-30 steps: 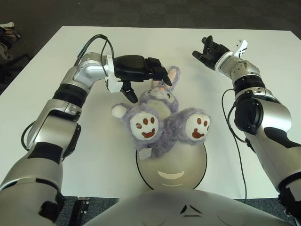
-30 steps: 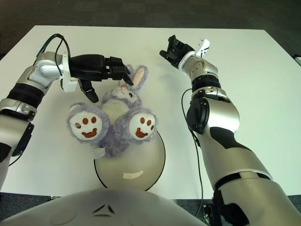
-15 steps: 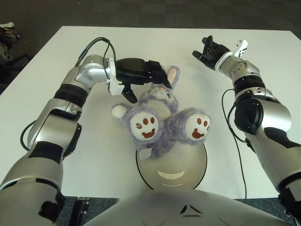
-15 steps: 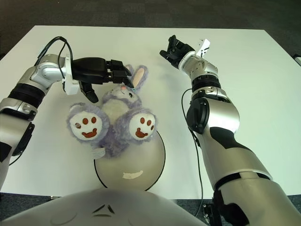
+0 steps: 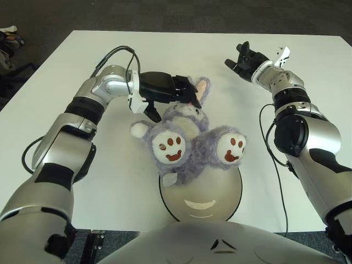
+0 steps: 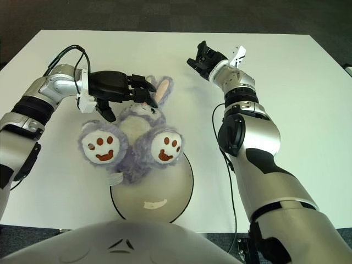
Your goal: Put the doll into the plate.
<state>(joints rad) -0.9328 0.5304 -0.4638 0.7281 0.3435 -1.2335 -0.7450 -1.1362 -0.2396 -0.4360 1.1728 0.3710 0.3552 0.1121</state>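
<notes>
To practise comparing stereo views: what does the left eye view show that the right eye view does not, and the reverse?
Only the left eye view: dark clutter on the floor past the table's left edge.

Only the right eye view: a small dark object at the picture's right edge, past the table.

Both: the grey-purple plush rabbit doll lying on its back across the far rim of the round grey plate, the left hand at its head, the right hand open further right, and the white table.

A white table (image 5: 308, 44) stands on dark carpet (image 5: 165, 14), with a black object (image 5: 10, 37) at far left.
</notes>
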